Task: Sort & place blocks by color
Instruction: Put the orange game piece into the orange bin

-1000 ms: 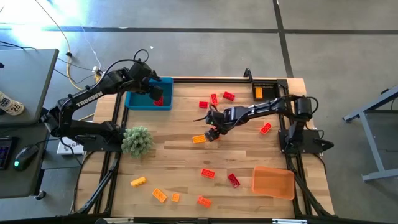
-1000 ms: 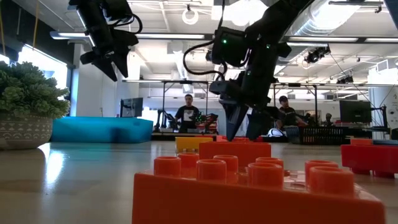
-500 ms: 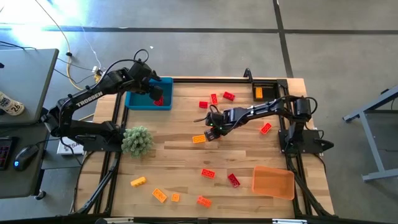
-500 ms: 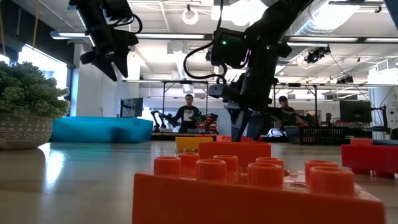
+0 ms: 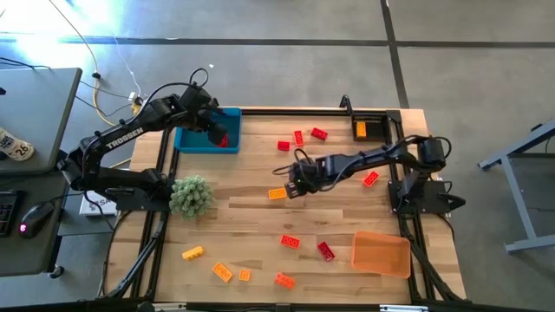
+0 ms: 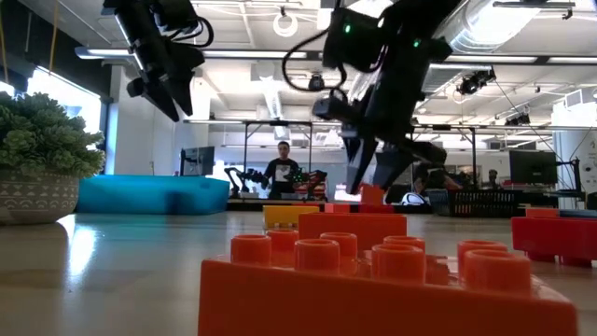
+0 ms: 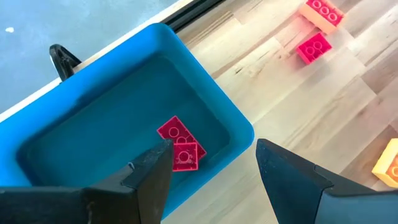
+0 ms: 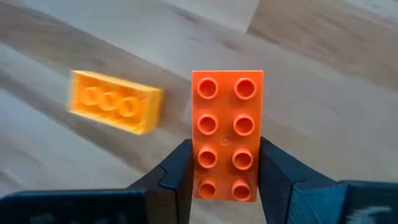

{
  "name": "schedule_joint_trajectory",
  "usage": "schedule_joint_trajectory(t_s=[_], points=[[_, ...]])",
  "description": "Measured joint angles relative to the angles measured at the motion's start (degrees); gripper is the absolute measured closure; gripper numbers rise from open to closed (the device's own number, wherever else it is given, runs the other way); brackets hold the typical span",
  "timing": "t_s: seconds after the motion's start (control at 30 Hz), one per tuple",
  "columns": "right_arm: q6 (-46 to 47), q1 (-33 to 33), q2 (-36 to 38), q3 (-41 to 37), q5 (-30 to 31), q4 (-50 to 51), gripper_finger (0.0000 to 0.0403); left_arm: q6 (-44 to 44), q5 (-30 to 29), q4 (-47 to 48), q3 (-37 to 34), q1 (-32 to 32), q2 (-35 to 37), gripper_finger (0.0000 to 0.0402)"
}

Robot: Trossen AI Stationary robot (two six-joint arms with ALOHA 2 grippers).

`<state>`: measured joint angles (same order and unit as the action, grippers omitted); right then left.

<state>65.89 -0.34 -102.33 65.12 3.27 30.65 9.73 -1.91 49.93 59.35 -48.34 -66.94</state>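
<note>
Since a second ago the right hand [image 8: 225, 180] has closed on an orange block [image 8: 226, 133] near the desk's centre and lifted it; the low view shows that block hanging clear of the wood between the fingers. It is pinched across its narrow sides, studs up, probably so it can be carried level to a tray. A lighter orange block [image 5: 277, 194] lies on the desk [image 5: 251, 221] just beside it, at about nine o'clock.

The left hand [image 7: 211, 168] hovers spread over the blue tray [image 5: 193, 141] at ten o'clock, apparently waiting after a drop.

Counted from overhead:
- two red blocks [image 7: 179, 146] inside the blue tray;
- three red blocks around twelve o'clock, one at three o'clock, two low of centre;
- four orange or yellow blocks along six to seven o'clock.

An orange tray [image 5: 380, 253] sits at five o'clock and a black tray [image 5: 368, 129] at one o'clock. The green plant ball [image 5: 191, 196] stands at nine o'clock.
</note>
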Motion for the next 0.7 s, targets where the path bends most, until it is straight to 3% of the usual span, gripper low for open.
schedule_joint_trajectory(t_s=[0.3, 0.7], points=[[10.16, 8.05, 5.25, 0.0, 7.24, 3.27, 0.0291, -2.02, 0.02, 0.0, 0.0, 0.0, 0.0, 0.0186], [16.63, 18.81, 13.88, 0.0, 8.06, 18.65, 0.0291, 2.01, 0.26, -0.1, 0.0, 2.61, -0.02, 0.0186]])
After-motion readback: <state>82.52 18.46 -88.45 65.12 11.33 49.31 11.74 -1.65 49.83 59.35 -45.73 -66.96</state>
